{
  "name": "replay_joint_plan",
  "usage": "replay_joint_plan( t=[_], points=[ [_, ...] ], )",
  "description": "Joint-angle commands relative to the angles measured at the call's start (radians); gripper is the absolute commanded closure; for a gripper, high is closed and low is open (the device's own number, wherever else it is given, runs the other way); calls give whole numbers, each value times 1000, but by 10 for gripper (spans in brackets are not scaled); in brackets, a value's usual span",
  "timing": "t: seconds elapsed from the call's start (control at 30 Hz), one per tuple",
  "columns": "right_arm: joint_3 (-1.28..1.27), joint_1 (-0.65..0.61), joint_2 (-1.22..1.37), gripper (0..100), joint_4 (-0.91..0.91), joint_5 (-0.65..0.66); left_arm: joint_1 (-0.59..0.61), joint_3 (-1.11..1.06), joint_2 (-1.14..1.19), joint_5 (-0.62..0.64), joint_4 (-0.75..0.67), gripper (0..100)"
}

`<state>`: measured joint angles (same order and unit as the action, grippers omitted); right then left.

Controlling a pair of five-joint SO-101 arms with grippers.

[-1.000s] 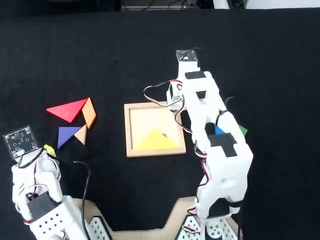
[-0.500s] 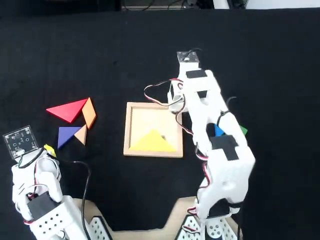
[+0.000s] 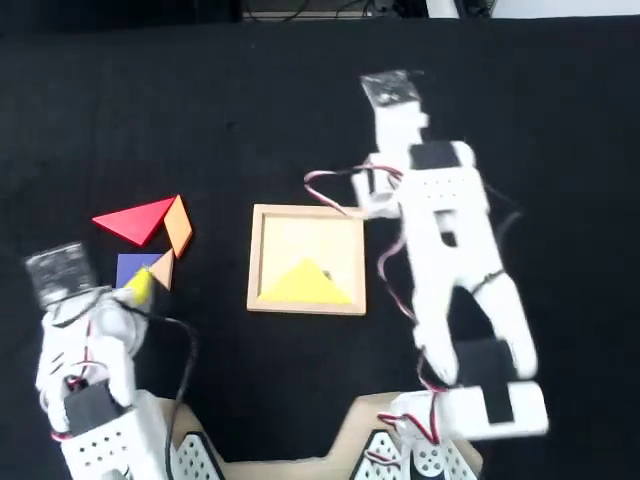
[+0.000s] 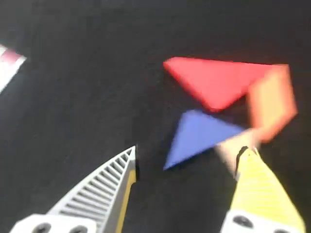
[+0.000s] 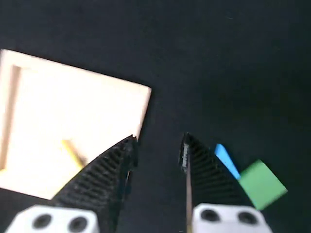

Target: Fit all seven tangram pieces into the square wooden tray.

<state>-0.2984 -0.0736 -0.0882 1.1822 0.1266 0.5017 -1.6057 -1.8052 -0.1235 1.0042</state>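
The square wooden tray lies mid-table with a yellow triangle in it. Left of it lie a red triangle, an orange parallelogram, a blue triangle and a small tan triangle. My left gripper is open just short of the blue triangle, its yellow finger beside the tan triangle. My right gripper is open and holds nothing, over the black cloth beside the tray's edge. A light blue piece and a green piece lie beyond one finger.
The right arm stretches along the tray's right side and covers the cloth there. The left arm's base stands at the front left. The red triangle and orange parallelogram touch each other. Black cloth covers the table.
The left gripper has advanced to the blue triangle. The right arm has swung back and to the right, now covering the light blue and green pieces. The tray turned slightly a moment earlier.
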Motion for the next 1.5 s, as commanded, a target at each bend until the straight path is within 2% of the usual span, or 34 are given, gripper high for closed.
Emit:
replay_joint_plan(
  t=[0.0, 0.1, 0.2, 0.4, 0.5, 0.57, 0.67, 0.77, 0.9, 1.03, 1.1, 1.2, 1.33, 1.47],
  points=[
    [-145, 74, -151, 851, -68, 26, -278, 260, 9, -118, 103, 700],
    [-314, 80, -283, 851, -123, 20, -397, 414, 92, -121, 149, 726],
    [-493, 74, -450, 851, -250, 18, -444, 544, 269, -115, 155, 754],
    [-885, -34, -796, 851, -546, 18, -418, 722, 672, -118, 114, 793],
    [-963, -83, -914, 851, -545, 25, -400, 766, 824, -127, 91, 790],
    [-960, -81, -958, 851, -480, 23, -387, 797, 911, -218, 83, 790],
    [-967, -83, -967, 851, -473, 18, -358, 837, 1016, -519, 55, 791],
    [-963, -83, -938, 851, -474, 18, -286, 872, 1108, -701, -2, 790],
    [-967, -83, -874, 851, -535, 23, -203, 914, 1254, -856, -98, 789],
    [-963, -83, -769, 851, -605, 26, -156, 964, 1402, -890, -239, 784],
    [-958, -81, -705, 851, -654, 28, -143, 1000, 1487, -953, -278, 744],
    [-924, -41, -598, 851, -709, 40, -147, 1095, 1622, -1043, -226, 717],
    [-825, 55, -441, 851, -727, 31, -150, 1294, 1791, -1194, -43, 713],
    [-739, 72, -292, 851, -726, 15, -153, 1511, 1970, -1250, 75, 713]
  ],
)
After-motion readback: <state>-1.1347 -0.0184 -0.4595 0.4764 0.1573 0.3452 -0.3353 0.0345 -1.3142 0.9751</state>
